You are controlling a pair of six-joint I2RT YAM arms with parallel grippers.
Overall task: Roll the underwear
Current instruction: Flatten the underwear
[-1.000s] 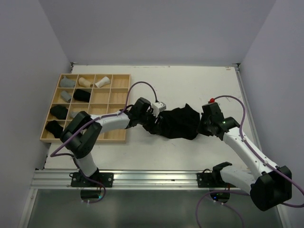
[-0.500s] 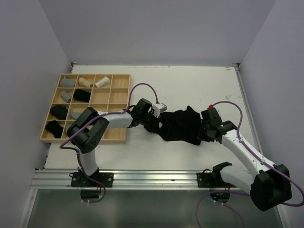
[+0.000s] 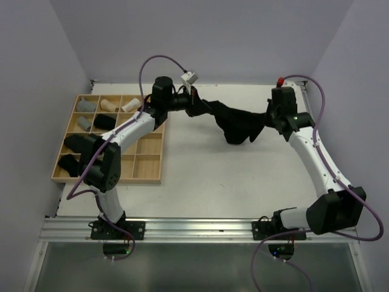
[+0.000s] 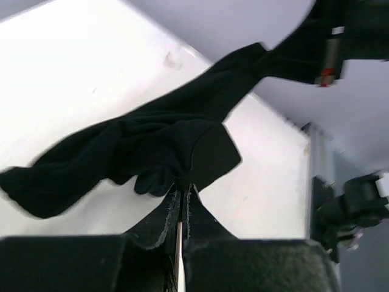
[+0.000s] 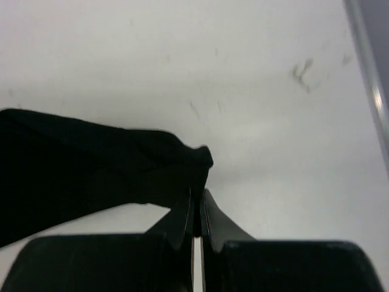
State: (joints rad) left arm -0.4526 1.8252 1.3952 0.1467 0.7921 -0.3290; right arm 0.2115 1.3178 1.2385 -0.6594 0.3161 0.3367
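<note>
A black underwear hangs stretched in the air over the far part of the table, sagging in the middle. My left gripper is shut on its left end, and in the left wrist view the cloth bunches right at the closed tips. My right gripper is shut on the right end; the right wrist view shows a black corner pinched between its tips. Rolled underwear lie in the wooden tray: white, beige, grey and black.
The wooden grid tray stands at the left of the table, with more rolls in its left cells. The back wall is close behind both grippers. Purple cables loop above the arms.
Both arms have risen and swung toward the far edge, lifting the black underwear off the table and pulling it out between them. The left gripper has shut on its end.
</note>
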